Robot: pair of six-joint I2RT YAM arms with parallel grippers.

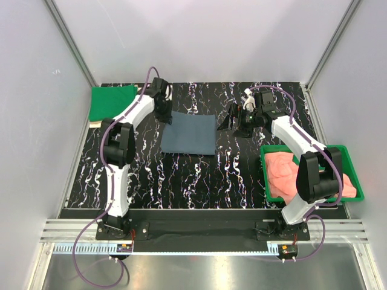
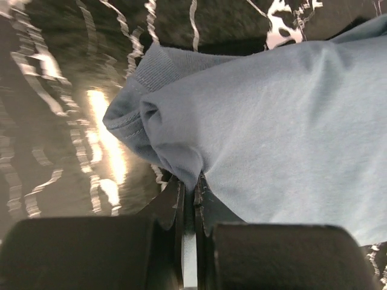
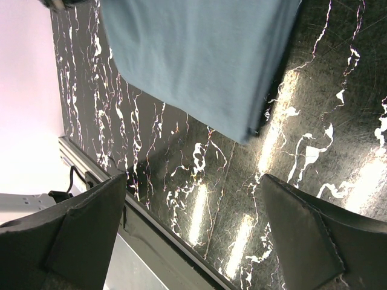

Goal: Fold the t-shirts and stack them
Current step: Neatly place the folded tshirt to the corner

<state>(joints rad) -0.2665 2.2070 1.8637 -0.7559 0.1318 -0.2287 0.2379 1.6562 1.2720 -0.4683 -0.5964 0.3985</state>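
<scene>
At the centre of the bench (image 1: 181, 181), the left tool (image 2: 188, 199) clamps the ten-o'clock corner of the slate blue-grey t-shirt (image 1: 188, 134), apparently to take it to the stack, while the right tool (image 1: 228, 121) hangs wide open at three o'clock.

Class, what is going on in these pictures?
T-shirt folding is under way. The left hand is shut on the far left corner of a slate blue-grey t-shirt lying mid-table. The right hand hangs open beside its right edge, holding nothing. A green t-shirt lies at the far left; salmon-pink t-shirts wait in a green tray.
</scene>
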